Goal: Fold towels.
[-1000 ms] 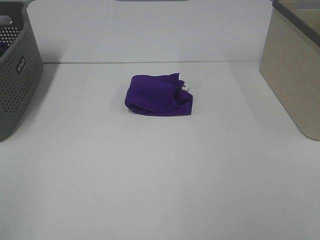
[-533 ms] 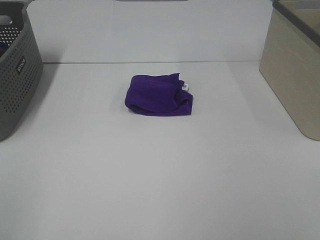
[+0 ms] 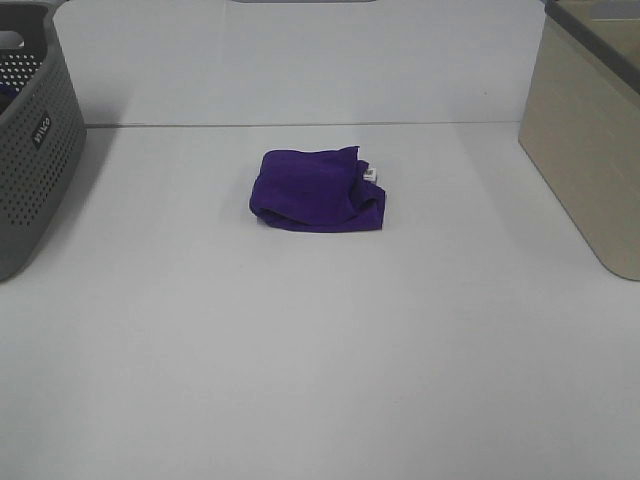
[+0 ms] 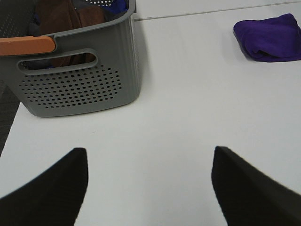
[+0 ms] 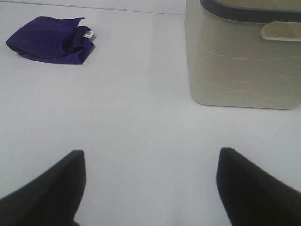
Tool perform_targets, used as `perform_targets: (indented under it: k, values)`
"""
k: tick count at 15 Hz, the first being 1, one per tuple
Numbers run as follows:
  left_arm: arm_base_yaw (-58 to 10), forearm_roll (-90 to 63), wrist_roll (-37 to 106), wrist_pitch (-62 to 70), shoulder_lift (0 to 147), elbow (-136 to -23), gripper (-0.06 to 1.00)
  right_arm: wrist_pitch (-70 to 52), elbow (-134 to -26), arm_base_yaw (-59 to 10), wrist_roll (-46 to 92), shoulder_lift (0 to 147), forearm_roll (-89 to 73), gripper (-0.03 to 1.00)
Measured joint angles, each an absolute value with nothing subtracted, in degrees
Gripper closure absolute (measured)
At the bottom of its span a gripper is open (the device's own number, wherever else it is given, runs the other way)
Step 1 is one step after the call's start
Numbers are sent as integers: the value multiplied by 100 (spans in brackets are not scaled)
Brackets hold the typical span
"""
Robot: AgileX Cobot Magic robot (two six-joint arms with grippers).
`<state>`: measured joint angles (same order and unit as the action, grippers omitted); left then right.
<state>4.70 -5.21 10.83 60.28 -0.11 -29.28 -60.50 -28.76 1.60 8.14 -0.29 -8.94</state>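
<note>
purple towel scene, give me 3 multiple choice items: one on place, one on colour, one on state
1. Where does the purple towel lie?
A. in the grey basket
B. on the table between the baskets
C. in the beige basket

2. What colour is the perforated basket?
A. grey
B. beige
C. white

3. How is the left gripper?
A. shut on the towel
B. shut, empty
C. open, empty

Key: 1 B, it sits on the white table, apart from the beige basket. 2 A, its holed wall is grey. 3 C, its fingers stand apart over bare table.
</note>
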Motion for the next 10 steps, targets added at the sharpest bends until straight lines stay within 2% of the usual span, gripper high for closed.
perform_targets:
  k: [10]
  values:
    - [470, -521, 1083, 6028, -11, -2928, 27, -6050, -2876, 160, 808, -29, -905, 21]
